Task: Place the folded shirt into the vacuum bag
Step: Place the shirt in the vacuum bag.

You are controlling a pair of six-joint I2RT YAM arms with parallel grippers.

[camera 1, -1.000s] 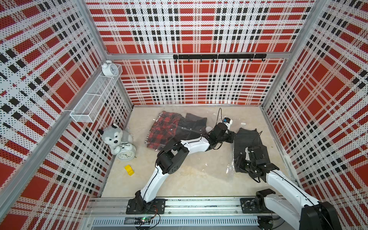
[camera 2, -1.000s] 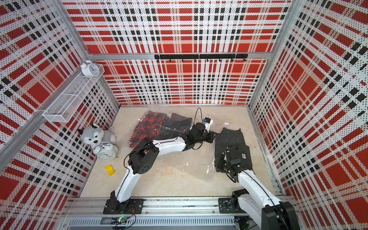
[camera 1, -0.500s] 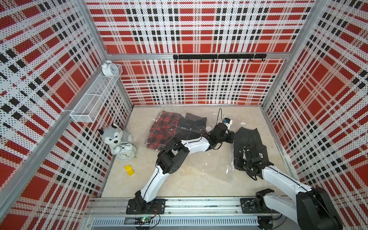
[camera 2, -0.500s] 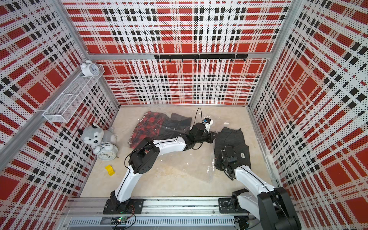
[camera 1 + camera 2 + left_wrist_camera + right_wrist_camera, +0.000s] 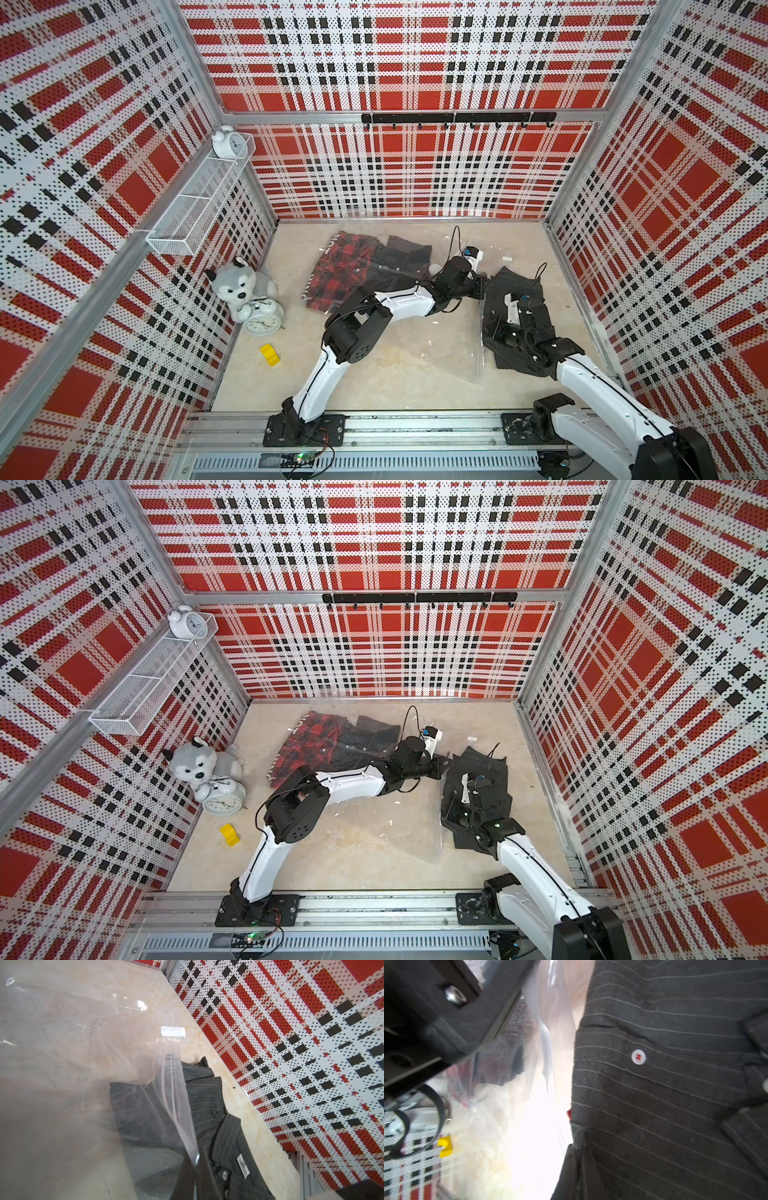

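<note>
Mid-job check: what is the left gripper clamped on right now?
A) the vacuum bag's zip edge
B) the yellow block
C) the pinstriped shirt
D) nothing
A: the left wrist view shows the left gripper shut on the ribbed zip strip of the vacuum bag, with the pinstriped shirt lying beside it.

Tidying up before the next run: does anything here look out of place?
Yes. An alarm clock lies face up beside the plush husky instead of standing, and a yellow block sits loose nearby.
</note>
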